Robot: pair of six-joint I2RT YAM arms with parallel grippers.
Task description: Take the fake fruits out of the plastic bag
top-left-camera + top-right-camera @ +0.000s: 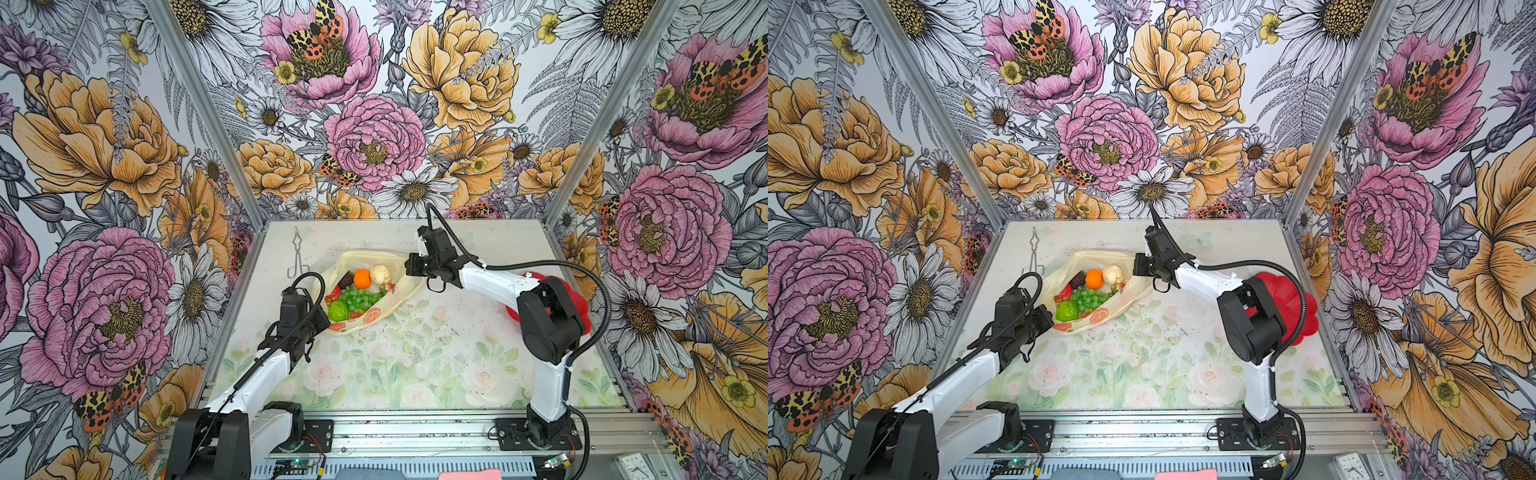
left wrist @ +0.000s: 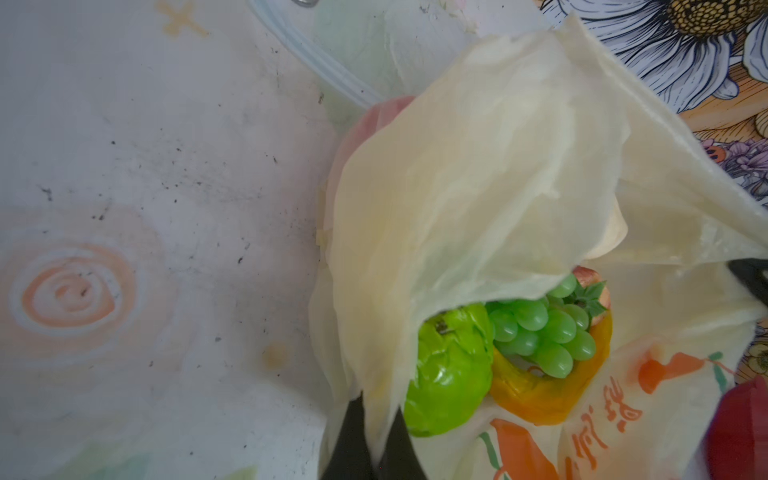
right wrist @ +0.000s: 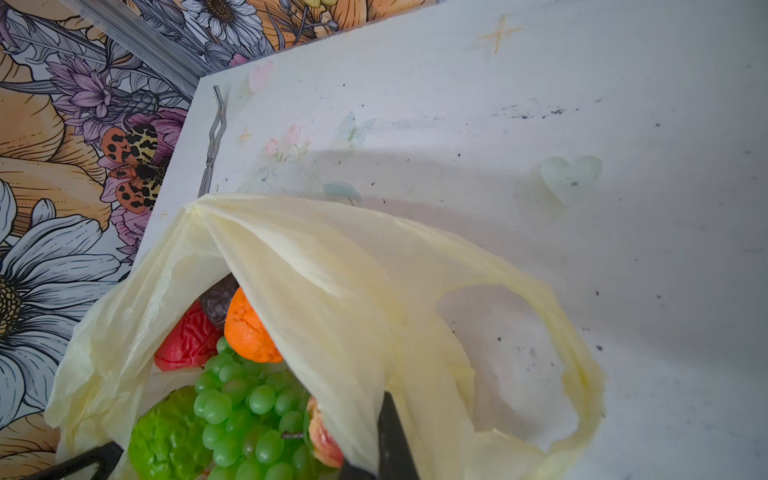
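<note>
The pale-yellow plastic bag (image 1: 405, 286) lies open at the table's middle back, mouth held apart. Inside show fake fruits: an orange (image 1: 362, 278), a cream bumpy piece (image 1: 380, 274), a dark brown one (image 1: 345, 279), green grapes (image 1: 360, 300), a green round fruit (image 1: 338, 311) and a red strawberry (image 1: 332, 294). My left gripper (image 2: 376, 415) is shut on the bag's near-left rim, film pinched between its black fingers. My right gripper (image 3: 374, 449) is shut on the far-right rim beside a loop handle (image 3: 577, 374). A yellow-orange curved piece (image 2: 540, 395) lies under the grapes.
Metal tongs (image 1: 297, 253) lie at the back left of the table. A red flower-shaped plate (image 1: 582, 299) sits at the right edge, partly behind my right arm. A small clock (image 1: 633, 465) and a pink cloth (image 1: 469, 473) lie off the front rail.
</note>
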